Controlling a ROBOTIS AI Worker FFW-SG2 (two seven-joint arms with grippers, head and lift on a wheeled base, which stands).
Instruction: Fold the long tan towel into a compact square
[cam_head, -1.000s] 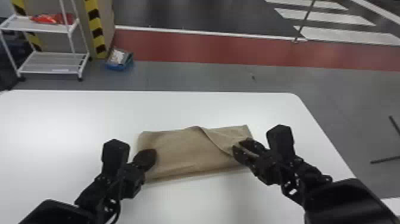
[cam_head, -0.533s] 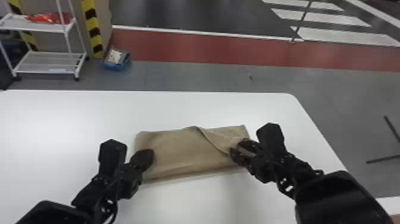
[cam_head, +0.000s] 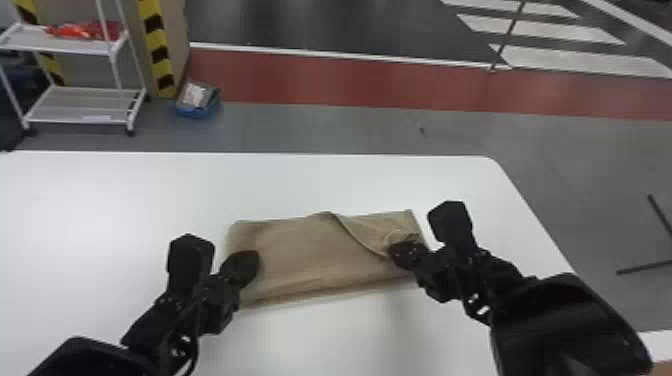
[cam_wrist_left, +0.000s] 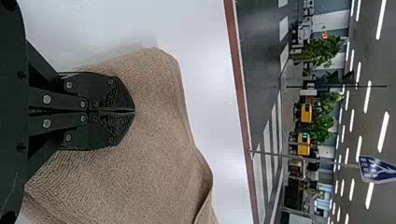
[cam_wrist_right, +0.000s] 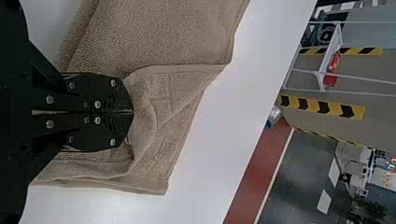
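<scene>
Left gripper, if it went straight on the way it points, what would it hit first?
Most likely the towel, near its left end, though whether the left gripper touches it now is hard to tell.

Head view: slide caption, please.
Folded tan towel on a white table, black left gripper and black right gripper at opposite ends.

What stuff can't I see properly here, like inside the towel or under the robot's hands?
- Layers inside the towel, head view: the top cloth hides them.
- Cloth under the left gripper, left wrist view: the gripper covers it.
- Cloth under the right gripper, right wrist view: the gripper covers it.
- More towel, left wrist view: cut off by the picture's edge.
- Dark speck on the floor, head view: too small.
</scene>
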